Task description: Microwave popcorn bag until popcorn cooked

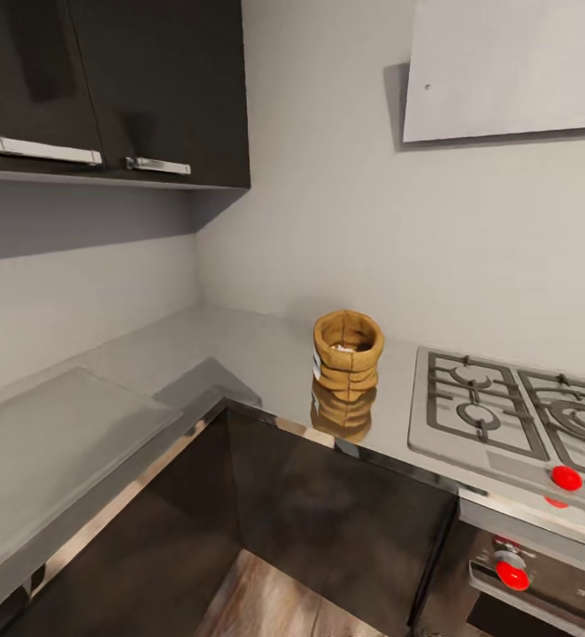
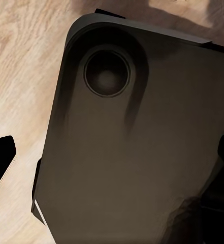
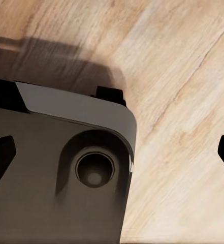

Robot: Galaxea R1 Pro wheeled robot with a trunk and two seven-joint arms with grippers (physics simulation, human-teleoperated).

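Observation:
The popcorn bag (image 1: 348, 363), a mustard-tan sack with a rolled rim, stands upright on the glossy grey countertop (image 1: 239, 354) near its front edge, just left of the hob. Pale whitish popcorn bits (image 1: 344, 348) lie inside its open mouth. A white label shows on its left side. The microwave is out of view. In the left wrist view my left gripper (image 2: 112, 157) hangs open over the robot's dark base, dark fingertips (image 2: 1, 155) far apart. My right gripper (image 3: 112, 155) is open too, above the base and the wood floor.
The steel gas hob (image 1: 504, 407) with red knobs sits right of the bag, the oven front (image 1: 540, 575) below it. The grey hood (image 1: 504, 66) hangs on the wall above. Dark wall cabinets (image 1: 106, 88) fill the upper left. The counter turns an inner corner around dark base cabinets (image 1: 327, 522).

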